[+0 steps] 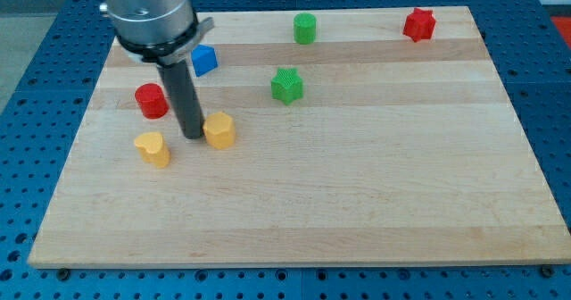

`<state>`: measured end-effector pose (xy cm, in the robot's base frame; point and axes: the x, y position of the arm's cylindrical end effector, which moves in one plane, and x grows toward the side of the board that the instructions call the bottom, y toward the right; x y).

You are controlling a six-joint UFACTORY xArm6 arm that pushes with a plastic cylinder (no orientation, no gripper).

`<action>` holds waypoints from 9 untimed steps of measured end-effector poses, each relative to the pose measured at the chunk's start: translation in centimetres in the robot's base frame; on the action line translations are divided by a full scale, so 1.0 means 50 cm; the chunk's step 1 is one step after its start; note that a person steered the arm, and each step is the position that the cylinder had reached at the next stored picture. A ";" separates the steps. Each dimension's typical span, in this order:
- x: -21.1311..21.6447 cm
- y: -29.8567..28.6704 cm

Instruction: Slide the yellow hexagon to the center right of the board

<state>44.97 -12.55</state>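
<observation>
Camera view: the one camera is looking down across the wooden board (357,211), with the nearest stretch of it lying bare.
Nearest block: a yellow heart-like block (153,148) is sitting near the view's left, apart from the rod and out of the push line.
Task block: the yellow hexagon (219,130) is resting left of the board's middle, well apart from the center right where it is meant to end up.
My tip: my tip (193,136) is standing just at the hexagon's left side, touching it or very nearly so; the rod is rising from there to the grey arm body at the view's top left.
Hand state: the arm is carrying no gripper, only this rod, so nothing is being opened, closed or gripped.
Behind the tip: a red cylinder (152,101) is sitting left of the rod, and a blue block (205,60) is showing partly behind the arm.
Farther off: a green star (286,85) is lying up and right of the hexagon; a green cylinder (305,29) and a red star (418,24) are sitting along the far edge.
Step in hand: I am judging this as the push under way, with most of the travel remaining.
Next move: a steady push rightward, keeping the tip centred behind the hexagon so it is not slipping off; the path below the green star is looking unobstructed.
</observation>
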 end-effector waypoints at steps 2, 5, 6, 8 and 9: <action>0.013 0.139; 0.100 0.250; 0.115 0.280; 0.089 0.371; 0.089 0.418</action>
<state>49.41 8.37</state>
